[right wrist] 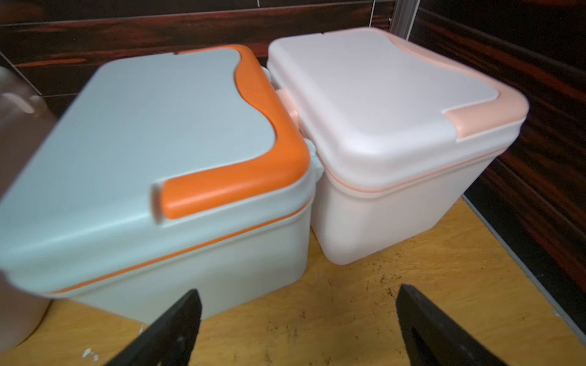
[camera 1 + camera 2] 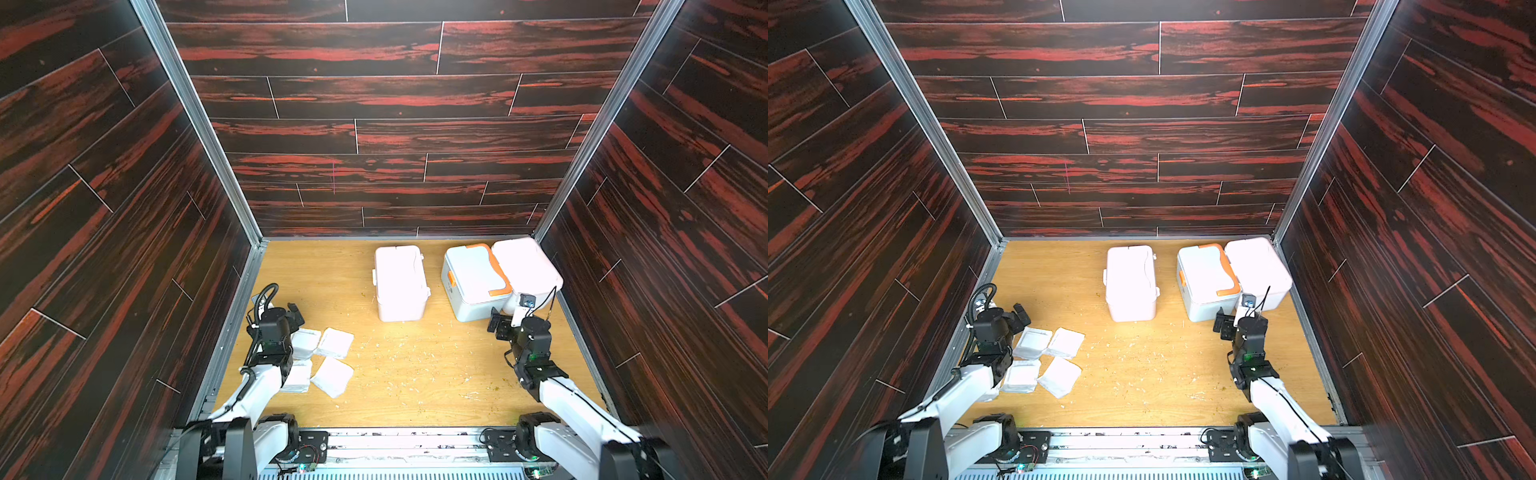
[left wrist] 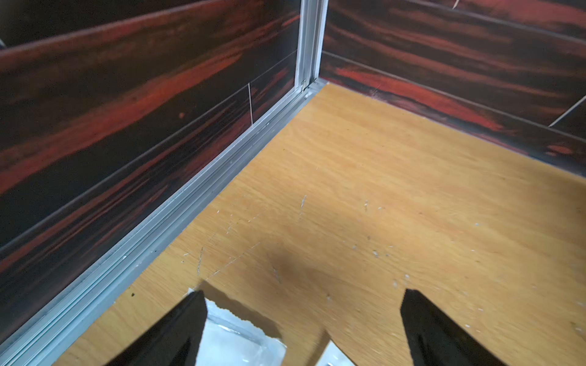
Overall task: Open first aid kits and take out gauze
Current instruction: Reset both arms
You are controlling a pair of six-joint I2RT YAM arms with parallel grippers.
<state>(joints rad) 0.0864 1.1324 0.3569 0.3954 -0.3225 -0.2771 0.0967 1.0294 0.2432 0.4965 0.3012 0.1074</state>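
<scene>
Both top views: three lidded first aid kits (image 2: pixel 401 282) at far side of table (image 2: pixel 415 374), two touching in right corner, white square gauze packets (image 2: pixel 332 376) near-left; left wrist: left hand (image 3: pixel 302 293) spread over a packet; right wrist: right hand (image 1: pixel 298 290) spread, facing blue-orange and pink kits.

The walls (image 2: pixel 374 95) are near-black planks streaked with red grain and split by thin pale seams, edged with silver-grey rails (image 2: pixel 195 124). The counter (image 2: pixel 415 374) is honey-yellow wood grain flecked with pale and greenish crumbs.

At centre frame, the middle first aid kit (image 2: pixel 400 282) is pinkish white all over. To its right, the blue-white first aid kit (image 2: pixel 471 278) has an orange handle (image 1: pixel 241 177) and a thin orange seam. The corner first aid kit (image 2: pixel 525 266) is pinkish white with a peach handle (image 1: pixel 488 117) and a peach seam.

At lower left, the gauze packets (image 2: pixel 332 343) are plain white. The arms (image 2: pixel 573 403) are white with black joints. The left gripper (image 3: pixel 303 292) and the right gripper (image 1: pixel 298 289) are black.
</scene>
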